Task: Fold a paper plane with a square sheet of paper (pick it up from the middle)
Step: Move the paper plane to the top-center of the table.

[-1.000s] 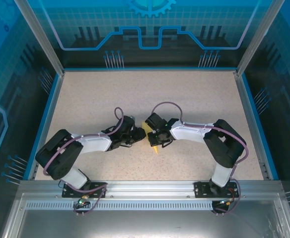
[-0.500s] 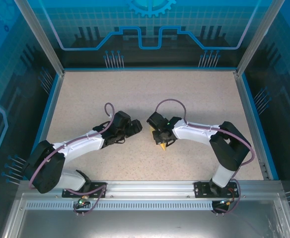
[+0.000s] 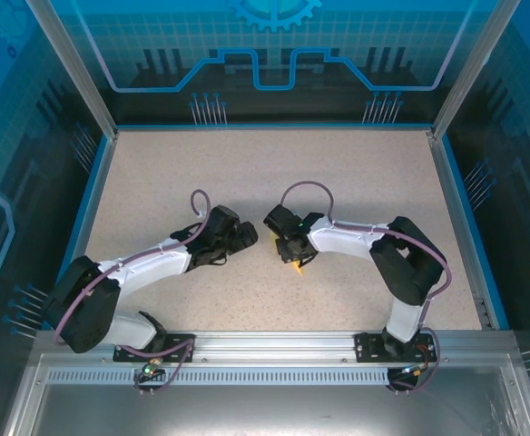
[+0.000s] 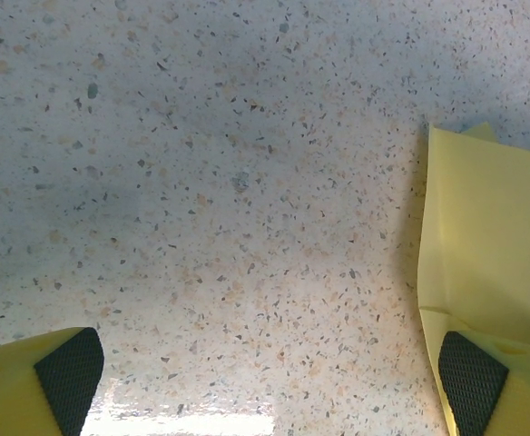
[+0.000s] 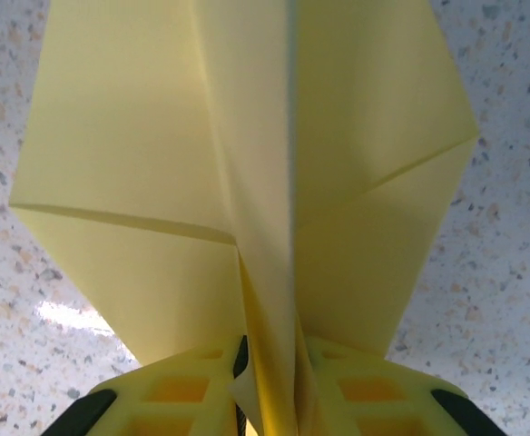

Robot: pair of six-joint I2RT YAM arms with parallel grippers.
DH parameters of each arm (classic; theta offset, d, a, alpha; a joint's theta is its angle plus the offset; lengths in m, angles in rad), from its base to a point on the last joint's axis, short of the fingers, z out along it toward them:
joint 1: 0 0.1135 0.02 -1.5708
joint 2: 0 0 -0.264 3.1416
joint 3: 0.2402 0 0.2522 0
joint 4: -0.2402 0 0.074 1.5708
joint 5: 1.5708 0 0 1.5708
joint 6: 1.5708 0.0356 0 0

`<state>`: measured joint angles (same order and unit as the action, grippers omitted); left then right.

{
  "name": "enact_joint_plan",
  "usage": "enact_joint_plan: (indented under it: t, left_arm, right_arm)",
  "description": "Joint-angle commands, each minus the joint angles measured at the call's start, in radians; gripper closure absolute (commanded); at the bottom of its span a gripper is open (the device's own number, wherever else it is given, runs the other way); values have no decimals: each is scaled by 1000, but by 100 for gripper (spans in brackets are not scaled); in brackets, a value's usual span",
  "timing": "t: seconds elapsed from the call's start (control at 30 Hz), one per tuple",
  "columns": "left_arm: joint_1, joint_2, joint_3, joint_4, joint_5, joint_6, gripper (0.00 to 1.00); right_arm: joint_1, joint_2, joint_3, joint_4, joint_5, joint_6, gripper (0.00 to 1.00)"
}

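2 grippers sat close together near the middle of the speckled table [image 3: 247,163], and only 1 of them had the work. My right gripper [image 5: 267,386] was part open at the paper plane [image 5: 247,163], its fingers on both sides of the raised centre fold while the layered wings spread flat to either side. In the right wrist view the plane's long axis ran straight away from those fingers, in line with them. From above, a small yellow tip poked out on the near side of the gripper, low over the tabletop; I could not tell whether it touched.

My left gripper [image 4: 269,371] hung with its fingers wide apart, holding nothing, bare table between them. The plane lay to its right: in the left wrist view a yellow wing edge stood just beside the right fingertip, with no clear contact.

I judged the folding nearly done. Any next pinch or crease would fall to my left hand, which would need to travel right, across the plane's length, while my right held the fold closed
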<state>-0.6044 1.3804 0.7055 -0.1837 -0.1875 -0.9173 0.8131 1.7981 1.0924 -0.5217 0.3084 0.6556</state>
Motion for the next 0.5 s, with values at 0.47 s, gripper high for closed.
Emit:
enact_joint_plan:
  t: [0.47]
  left_arm:
    - [7, 36, 23, -41, -9, 0, 1]
  right_arm:
    - [-25, 79, 33, 32, 28, 15, 85]
